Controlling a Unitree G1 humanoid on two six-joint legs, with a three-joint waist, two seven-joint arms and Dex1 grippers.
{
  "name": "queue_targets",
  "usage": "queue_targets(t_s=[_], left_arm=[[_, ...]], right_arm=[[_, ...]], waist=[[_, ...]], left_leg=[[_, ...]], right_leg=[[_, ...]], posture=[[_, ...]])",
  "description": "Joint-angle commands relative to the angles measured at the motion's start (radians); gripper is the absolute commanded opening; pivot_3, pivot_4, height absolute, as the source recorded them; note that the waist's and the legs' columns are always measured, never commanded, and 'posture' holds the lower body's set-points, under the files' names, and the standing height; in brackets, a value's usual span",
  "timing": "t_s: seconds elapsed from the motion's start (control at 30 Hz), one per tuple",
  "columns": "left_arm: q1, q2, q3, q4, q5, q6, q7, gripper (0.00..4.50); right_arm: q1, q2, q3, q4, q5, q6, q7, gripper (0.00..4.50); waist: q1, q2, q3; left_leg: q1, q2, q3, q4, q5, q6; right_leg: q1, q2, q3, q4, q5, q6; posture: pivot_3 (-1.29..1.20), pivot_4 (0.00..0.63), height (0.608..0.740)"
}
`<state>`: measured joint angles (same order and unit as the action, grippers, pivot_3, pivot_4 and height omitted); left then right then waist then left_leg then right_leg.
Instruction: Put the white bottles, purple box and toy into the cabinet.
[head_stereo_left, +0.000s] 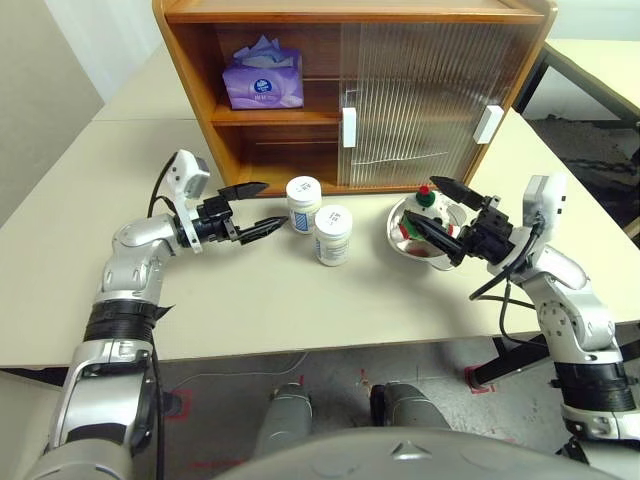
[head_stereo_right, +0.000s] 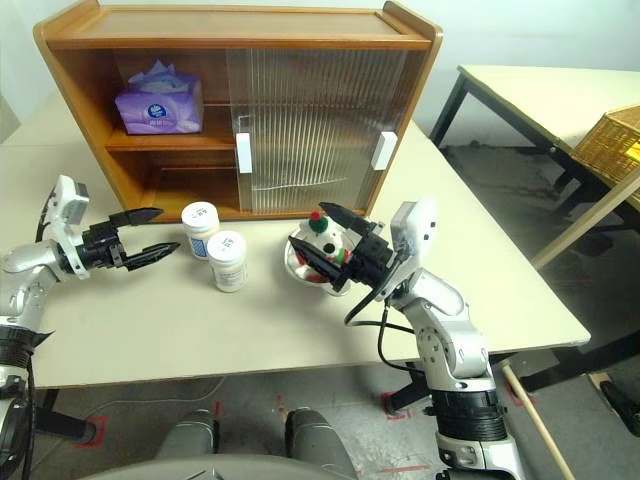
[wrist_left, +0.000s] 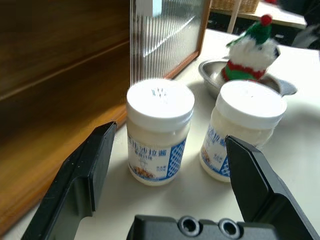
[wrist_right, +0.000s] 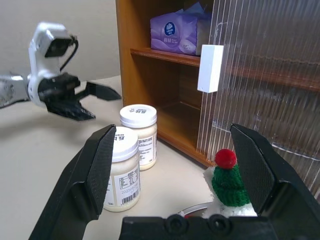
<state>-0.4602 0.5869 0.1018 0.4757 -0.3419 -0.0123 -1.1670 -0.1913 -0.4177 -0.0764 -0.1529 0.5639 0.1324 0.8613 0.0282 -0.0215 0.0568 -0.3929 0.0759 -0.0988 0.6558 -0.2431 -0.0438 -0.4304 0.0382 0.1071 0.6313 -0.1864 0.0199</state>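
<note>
The purple box (head_stereo_left: 262, 80) lies on the upper shelf of the cabinet (head_stereo_left: 350, 12), in its uncovered left half. Two white bottles (head_stereo_left: 303, 203) (head_stereo_left: 333, 236) stand upright on the table in front of the cabinet, close together. Level with the nearer-to-cabinet bottle (wrist_left: 159, 131) and just left of it, my left gripper (head_stereo_left: 272, 205) is open and empty, pointing at it. The toy (head_stereo_left: 427, 200), a white bear with a green and red hat, sits in a steel bowl (head_stereo_left: 403, 236). My right gripper (head_stereo_left: 422, 203) is open, its jaws close to the toy and holding nothing.
Ribbed sliding doors (head_stereo_left: 430, 100) with white handles cover the cabinet's right half. The lower left shelf (head_stereo_left: 290, 160) is bare. A second table (head_stereo_right: 540, 85) and a wicker basket (head_stereo_right: 612, 145) stand off to the right. The table's front edge (head_stereo_left: 300, 345) is near.
</note>
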Motion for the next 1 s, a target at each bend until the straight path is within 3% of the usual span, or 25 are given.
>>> queue_targets(t_s=[0.03,0.5,1.0], left_arm=[[0.005,-0.030,-0.016,0.074,0.037,-0.066,0.018,4.47],[-0.119,-0.124,-0.032,0.390,0.127,-0.254,0.061,4.47],[-0.188,-0.181,-0.034,0.528,0.165,-0.315,0.090,4.47]], right_arm=[[0.005,-0.014,-0.020,-0.024,0.010,0.013,-0.002,4.50],[0.009,-0.019,-0.026,-0.045,0.013,0.027,-0.014,4.50],[0.024,-0.018,-0.030,-0.067,0.015,0.029,-0.029,4.50]], waist=[[0.000,0.000,0.000],[-0.002,0.000,0.000],[-0.010,0.000,0.000]], left_leg=[[0.000,0.000,0.000,0.000,0.000,0.000],[0.000,0.000,0.000,0.001,0.001,0.001],[0.000,-0.001,0.004,0.002,0.003,0.005]], right_leg=[[0.000,0.000,0.000,0.000,0.000,0.000],[0.001,0.000,-0.001,0.000,0.000,0.000],[0.005,0.002,-0.005,0.000,-0.001,0.001]], posture=[[0.05,0.063,0.740],[0.03,0.062,0.740],[0.02,0.064,0.740]])
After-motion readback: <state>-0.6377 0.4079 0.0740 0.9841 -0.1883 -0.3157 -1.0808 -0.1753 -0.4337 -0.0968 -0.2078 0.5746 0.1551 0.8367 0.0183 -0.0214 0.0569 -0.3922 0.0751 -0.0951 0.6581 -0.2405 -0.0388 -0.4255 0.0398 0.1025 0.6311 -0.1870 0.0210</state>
